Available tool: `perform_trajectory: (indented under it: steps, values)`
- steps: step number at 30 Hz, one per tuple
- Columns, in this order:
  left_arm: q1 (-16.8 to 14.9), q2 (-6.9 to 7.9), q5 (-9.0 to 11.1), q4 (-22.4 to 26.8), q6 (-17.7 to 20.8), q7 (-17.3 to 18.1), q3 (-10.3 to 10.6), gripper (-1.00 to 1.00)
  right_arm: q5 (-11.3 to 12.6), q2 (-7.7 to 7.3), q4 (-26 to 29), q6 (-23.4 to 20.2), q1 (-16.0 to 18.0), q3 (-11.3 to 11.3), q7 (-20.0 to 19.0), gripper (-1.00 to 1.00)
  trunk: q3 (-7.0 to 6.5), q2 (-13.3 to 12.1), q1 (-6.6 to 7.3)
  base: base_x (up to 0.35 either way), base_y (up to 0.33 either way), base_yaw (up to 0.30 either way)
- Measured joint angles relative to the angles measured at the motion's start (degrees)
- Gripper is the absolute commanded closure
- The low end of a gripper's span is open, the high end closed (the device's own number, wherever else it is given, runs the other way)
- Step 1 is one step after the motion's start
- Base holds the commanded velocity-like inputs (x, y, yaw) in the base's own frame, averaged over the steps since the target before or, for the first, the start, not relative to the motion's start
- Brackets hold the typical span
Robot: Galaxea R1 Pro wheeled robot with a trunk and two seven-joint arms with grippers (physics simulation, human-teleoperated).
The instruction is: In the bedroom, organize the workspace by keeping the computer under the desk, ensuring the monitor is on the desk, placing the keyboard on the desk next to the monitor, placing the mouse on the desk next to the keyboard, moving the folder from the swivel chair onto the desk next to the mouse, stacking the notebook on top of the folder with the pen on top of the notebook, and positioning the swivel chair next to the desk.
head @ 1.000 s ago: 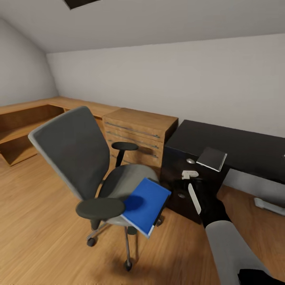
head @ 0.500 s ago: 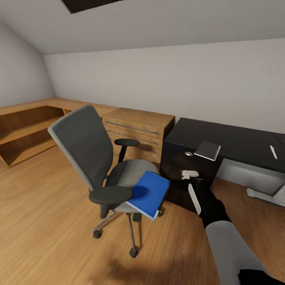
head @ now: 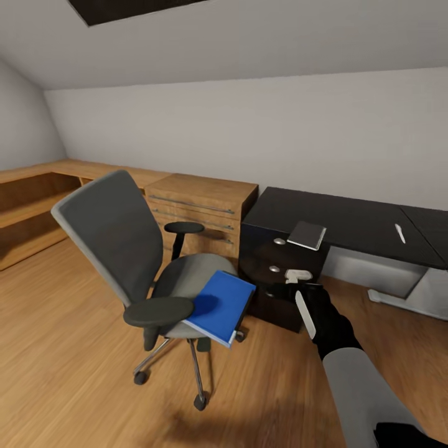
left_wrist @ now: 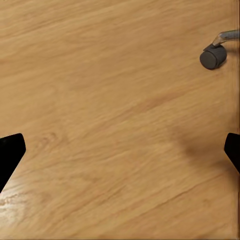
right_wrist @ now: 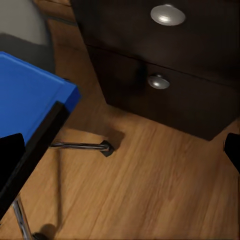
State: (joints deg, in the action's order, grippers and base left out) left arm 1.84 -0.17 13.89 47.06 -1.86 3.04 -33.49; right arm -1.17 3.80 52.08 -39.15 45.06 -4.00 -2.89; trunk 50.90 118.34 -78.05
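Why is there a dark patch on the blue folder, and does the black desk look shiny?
Head view: the armrest casts a soft shadow on the folder; the desk top looks dull, but its drawer front is glossy. Right wrist view: the knobs gleam, slightly blurred.

Bright blue folder (head: pixel 219 307) flat on grey swivel chair (head: pixel 124 249) seat, beside black desk (head: pixel 348 221).

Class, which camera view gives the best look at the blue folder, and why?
The head view: the whole folder lies on the swivel chair, overhanging the seat's front edge. The right wrist view catches just a corner of it, near the desk's drawers. The left wrist view looks at wooden floor and a castor.
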Motion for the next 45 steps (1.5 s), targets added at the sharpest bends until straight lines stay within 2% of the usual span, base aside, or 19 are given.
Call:
perform_trajectory:
  steps: [11, 16, 21, 27, 35, 39, 41, 43, 45]
  values:
    - [0.0, 0.01, 0.0, -0.2, 0.2, 0.1, 0.2, -1.0, 0.1, 0.0, -4.3, 7.3, -0.3, -0.1, 0.1, -1.0, -0.78, 0.0, 0.0, 0.0, 0.0, -0.139]
    - [0.0, 0.05, -0.1, -0.3, 0.3, 0.1, 0.3, -1.0, 0.0, -0.05, -9.8, 14.5, -0.3, 0.0, 0.2, -1.0, -1.2, 0.0, 0.0, 0.0, 0.0, -0.024]
    - [0.0, 0.14, -0.1, -0.4, 0.3, 0.2, 0.3, -1.0, 0.0, -0.53, -16.0, 23.8, -0.3, -0.1, 0.3, -1.0, -1.63, 0.0, 0.0, 0.0, 0.0, -0.005]
    - [0.0, 0.18, -0.1, -0.4, 0.3, 0.2, 0.3, -1.0, 0.0, -1.36, -22.3, 30.0, -0.4, -0.1, 0.4, -1.0, -2.15, 0.0, 0.0, 0.0, 0.0, 0.0]
    - [0.0, 0.11, -0.1, -1.0, 0.1, 0.2, 0.4, -1.0, 0.1, -2.64, -36.2, 43.0, -0.5, -0.1, 0.5, -1.0, -2.83, 0.0, 0.0, 0.0, 0.0, 0.0]
    - [0.0, 0.09, -0.1, -1.2, -0.2, 0.2, 0.4, -1.0, 0.3, -4.54, -46.8, 53.0, -0.5, -0.1, 0.5, -1.0, -2.99, 0.0, 0.0, 0.0, 0.0, 0.0]
    - [0.0, 0.07, -0.2, -1.3, -0.2, 0.2, 0.4, -1.0, 0.7, -5.22, -50.1, 56.7, -0.6, -0.1, 0.5, -1.0, -3.02, 0.0, 0.0, 0.0, 0.0, 0.0]
    - [0.0, 0.05, -0.2, -1.3, -0.2, 0.1, 0.4, -1.0, 1.3, -5.47, -51.3, 58.5, -1.2, -0.1, 0.5, -1.0, -3.04, 0.0, 0.0, 0.0, 0.0, 0.0]
    - [0.0, 0.01, -0.2, -1.5, -0.3, 0.2, 0.5, -1.0, 2.3, -5.68, -52.2, 60.3, -3.6, -0.1, 0.4, -1.0, -3.04, 0.0, 0.0, 0.0, 0.0, 0.0]
